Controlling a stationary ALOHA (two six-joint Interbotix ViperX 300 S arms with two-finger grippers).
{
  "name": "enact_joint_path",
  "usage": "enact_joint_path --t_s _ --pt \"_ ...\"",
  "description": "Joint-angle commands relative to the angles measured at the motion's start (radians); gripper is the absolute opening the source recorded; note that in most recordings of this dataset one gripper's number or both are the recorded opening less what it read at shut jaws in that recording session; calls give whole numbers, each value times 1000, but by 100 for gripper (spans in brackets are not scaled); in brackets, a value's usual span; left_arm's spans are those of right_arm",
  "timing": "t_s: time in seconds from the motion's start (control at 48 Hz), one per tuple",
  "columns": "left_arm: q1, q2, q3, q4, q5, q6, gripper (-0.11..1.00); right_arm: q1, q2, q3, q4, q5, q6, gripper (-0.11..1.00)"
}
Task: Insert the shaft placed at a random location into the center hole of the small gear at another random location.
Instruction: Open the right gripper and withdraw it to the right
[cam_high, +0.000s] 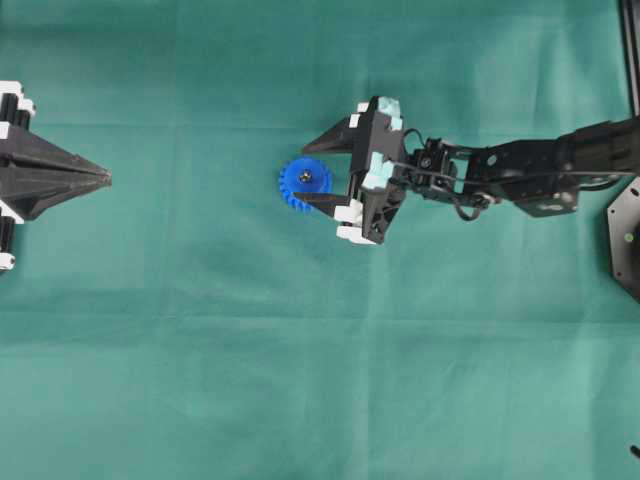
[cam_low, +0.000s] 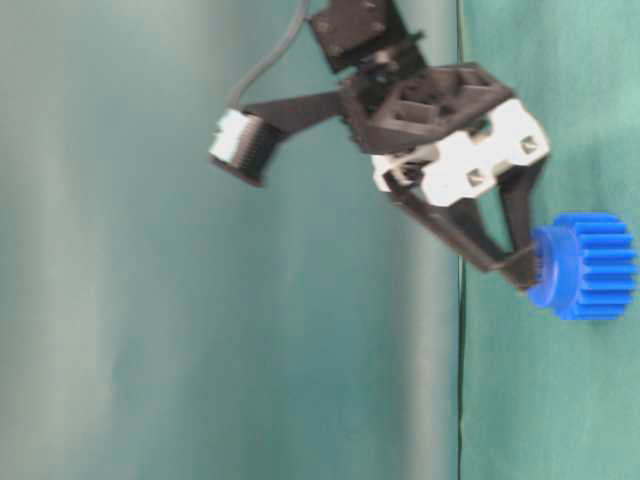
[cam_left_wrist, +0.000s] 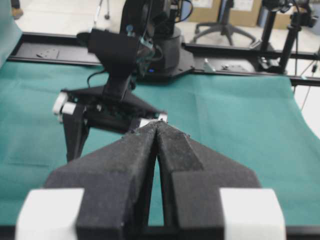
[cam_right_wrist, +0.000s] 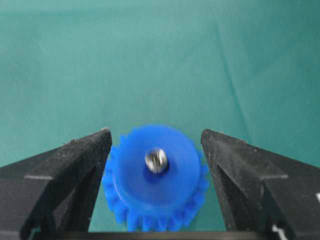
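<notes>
Right tool (cam_right_wrist: 156, 150) (jaws apart) flanks small gear (cam_right_wrist: 156, 175), shaft (cam_right_wrist: 156, 160) in center hole

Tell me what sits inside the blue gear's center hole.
The shaft stands in the center hole of the small gear; only its shiny round end shows above the hub. The rest of the pin and the hole's inside are hidden. The right claw is open, clear of it.

left gripper (cam_left_wrist: 158, 131) | jaws together (tips touching) | green cloth (cam_left_wrist: 240, 125) below
</notes>
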Motion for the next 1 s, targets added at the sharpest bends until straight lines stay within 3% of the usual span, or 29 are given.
enact_joint_path --t_s 0.0,0.396,0.98 --pt "-2 3 -9 -3 -5 0 -1 -2 -69 -15 2 8 -5 87" --pt "-2 5 -9 -3 -5 0 -1 -3 -276 48 -2 127 -11 87" --pt "-2 3 -9 -3 0 0 -1 -2 -634 367 2 153 6 87"
